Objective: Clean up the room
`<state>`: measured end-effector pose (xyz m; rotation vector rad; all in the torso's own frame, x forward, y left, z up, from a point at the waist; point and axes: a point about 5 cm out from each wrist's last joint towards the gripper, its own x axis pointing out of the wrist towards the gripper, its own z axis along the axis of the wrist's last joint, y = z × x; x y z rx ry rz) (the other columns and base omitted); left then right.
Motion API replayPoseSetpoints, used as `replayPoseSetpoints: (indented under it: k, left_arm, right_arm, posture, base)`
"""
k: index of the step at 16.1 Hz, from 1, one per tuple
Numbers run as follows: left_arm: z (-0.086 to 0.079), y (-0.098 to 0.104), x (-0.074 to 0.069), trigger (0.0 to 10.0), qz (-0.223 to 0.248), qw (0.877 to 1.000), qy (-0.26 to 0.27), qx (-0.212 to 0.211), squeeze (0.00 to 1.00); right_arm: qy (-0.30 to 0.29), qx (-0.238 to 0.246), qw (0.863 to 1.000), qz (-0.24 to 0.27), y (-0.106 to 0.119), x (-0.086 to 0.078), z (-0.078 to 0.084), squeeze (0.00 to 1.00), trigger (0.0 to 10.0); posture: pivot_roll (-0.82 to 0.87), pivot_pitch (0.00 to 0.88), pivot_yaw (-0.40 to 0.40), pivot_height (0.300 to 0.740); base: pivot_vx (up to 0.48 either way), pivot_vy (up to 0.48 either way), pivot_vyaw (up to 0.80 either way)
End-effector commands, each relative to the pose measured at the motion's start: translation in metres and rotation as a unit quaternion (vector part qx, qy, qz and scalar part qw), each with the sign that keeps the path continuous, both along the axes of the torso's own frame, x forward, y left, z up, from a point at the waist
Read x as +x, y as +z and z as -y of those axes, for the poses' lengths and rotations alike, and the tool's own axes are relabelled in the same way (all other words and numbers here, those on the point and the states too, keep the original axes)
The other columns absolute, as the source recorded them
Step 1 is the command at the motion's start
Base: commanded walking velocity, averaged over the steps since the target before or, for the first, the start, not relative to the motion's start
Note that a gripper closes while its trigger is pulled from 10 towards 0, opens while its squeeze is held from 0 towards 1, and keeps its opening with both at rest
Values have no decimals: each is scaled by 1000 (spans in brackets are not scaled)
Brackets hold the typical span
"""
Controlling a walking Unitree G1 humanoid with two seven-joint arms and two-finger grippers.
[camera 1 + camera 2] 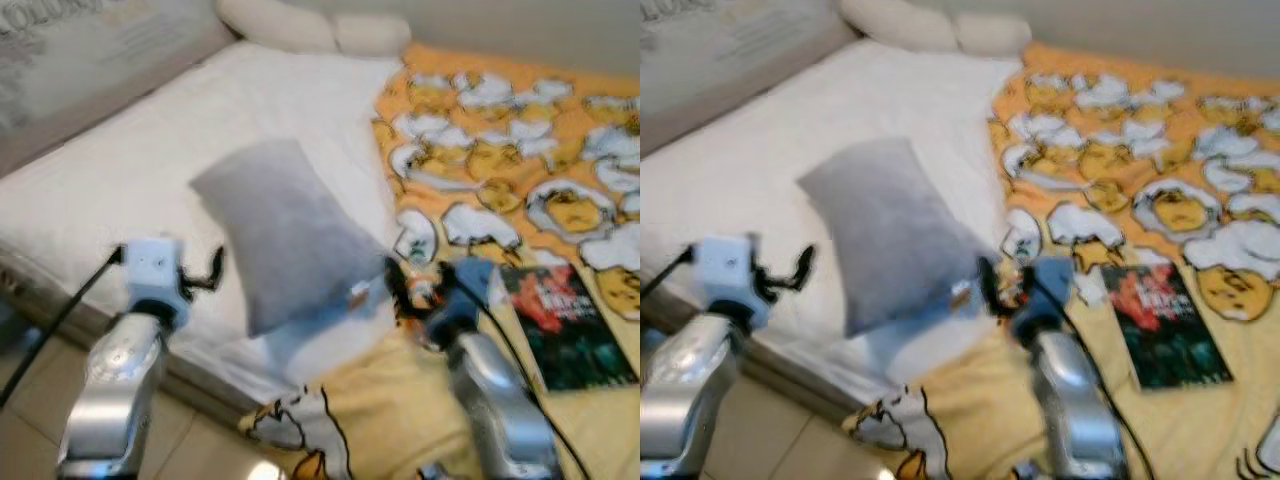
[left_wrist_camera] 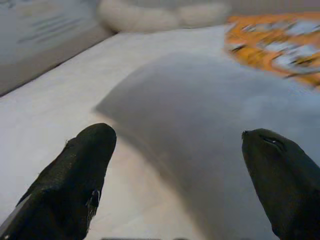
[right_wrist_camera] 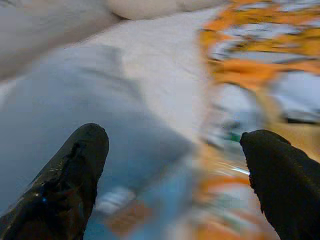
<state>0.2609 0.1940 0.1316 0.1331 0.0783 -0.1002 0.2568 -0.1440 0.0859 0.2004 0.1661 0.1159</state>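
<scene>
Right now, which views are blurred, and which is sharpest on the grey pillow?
Right wrist view: heaviest motion smear, the orange blanket streaked, the right tool open with fingers wide. Both eye views: mildly soft, the book cover unreadable, but sharpest on the grey pillow. Left wrist view: blurred, the grey pillow's edges smeared between the open left tool fingers, the background soft too.
</scene>
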Motion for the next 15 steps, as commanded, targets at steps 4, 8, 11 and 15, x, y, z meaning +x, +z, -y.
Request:
replayPoseSetpoints:
  k: [4,8,11,15]
  left_arm:
    - [1,-7,1,10000,-12,1000,-9,19,365]
    - [5,-10,2,10000,-14,1000,-14,22,373]
    - [2,-16,4,10000,-19,1000,-3,13,369]
    - [-3,-17,4,10000,-18,1000,10,8,369]
  right_arm:
    - [-15,-3,1000,17,12,4,2,0,10000]
    - [-23,-12,1000,5,10,9,7,0,10000]
    - [-19,-24,1000,5,11,12,4,0,10000]
    - [-16,-21,1000,-4,9,12,3,0,10000]
  posture:
    - [77,0,28,740]
    - [80,0,7,740]
    - [72,0,2,740]
    - [77,0,-2,740]
  base:
    - [0,394,-520]
    - [0,474,-611]
    - [0,476,0]
    - [0,472,0]
